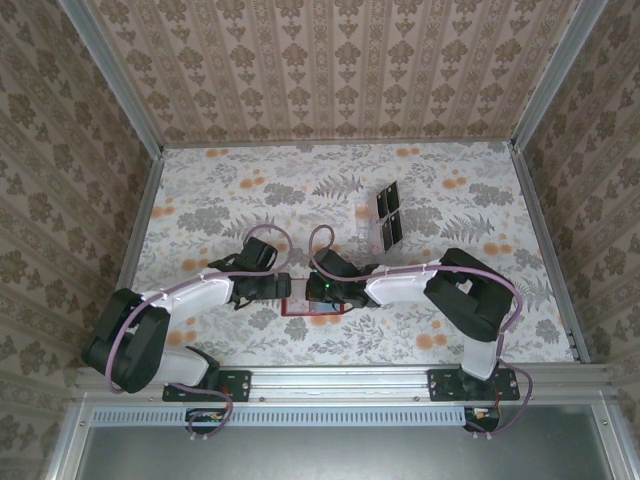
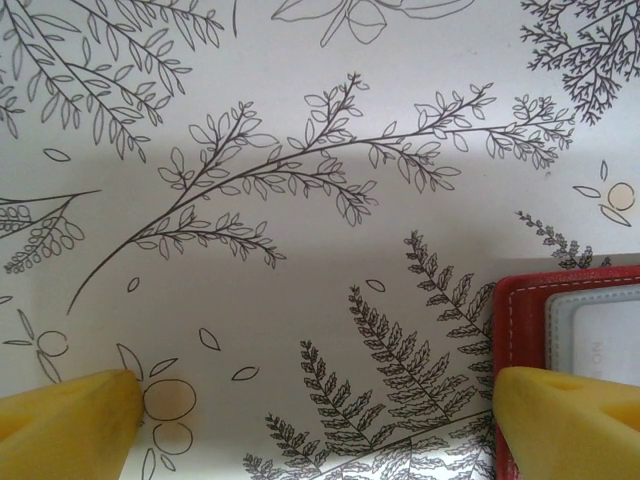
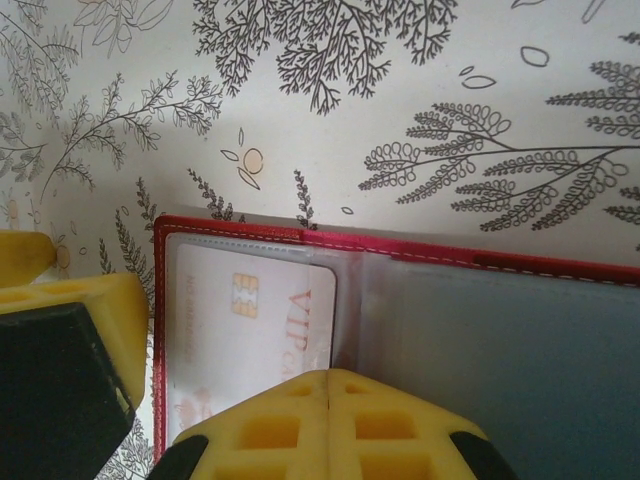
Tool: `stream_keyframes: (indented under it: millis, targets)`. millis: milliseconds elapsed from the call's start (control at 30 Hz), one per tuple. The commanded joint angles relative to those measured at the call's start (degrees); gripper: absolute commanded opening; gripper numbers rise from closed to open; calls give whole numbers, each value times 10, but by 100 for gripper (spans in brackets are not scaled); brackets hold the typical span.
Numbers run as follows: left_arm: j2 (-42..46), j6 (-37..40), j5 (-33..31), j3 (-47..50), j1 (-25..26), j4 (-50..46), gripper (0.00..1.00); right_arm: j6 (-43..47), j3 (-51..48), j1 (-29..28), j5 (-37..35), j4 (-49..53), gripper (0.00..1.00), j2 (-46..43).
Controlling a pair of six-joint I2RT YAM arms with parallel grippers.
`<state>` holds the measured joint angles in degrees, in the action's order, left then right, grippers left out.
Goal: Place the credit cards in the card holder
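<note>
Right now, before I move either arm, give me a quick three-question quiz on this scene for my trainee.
1. True or false: the left gripper is open.
2. The pale card with the chip is: A) inside the clear pocket of the open wallet; B) lying on top of a closed wallet; C) pinched between the left gripper's fingers.
3. Which gripper is shut above the wallet?

Key: 1 true. 2 A. 3 the right gripper.

Card holder (image 1: 312,309) on table (image 1: 200,200) near front edge, under right tool (image 3: 330,400); credit cards (image 1: 389,216) behind, rightward.
</note>
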<state>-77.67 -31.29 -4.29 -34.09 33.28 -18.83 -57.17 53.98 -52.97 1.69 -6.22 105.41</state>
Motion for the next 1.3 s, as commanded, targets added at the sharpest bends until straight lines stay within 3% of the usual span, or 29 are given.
stream_keyframes:
  millis: [0, 433, 633, 867, 1033, 1267]
  targets:
    - [-17, -16, 15, 17, 3, 8, 100, -4, 15, 0, 13, -2, 5, 18]
    - [10, -18, 10, -1, -3, -10, 100, 11, 26, 0, 30, -10, 7, -11]
    - [48, -13, 5, -18, -20, -33, 100, 24, 10, 3, 12, 16, 18, -71]
    - [98, -7, 9, -21, -27, -60, 100, 65, 1, 12, -36, 110, 45, -123]
    - [137, -16, 32, -1, -27, -60, 100, 105, 21, 14, -62, 179, 51, -118]
    - [159, -35, 52, 21, -21, -61, 100, 133, 51, 13, -57, 201, 52, -79]
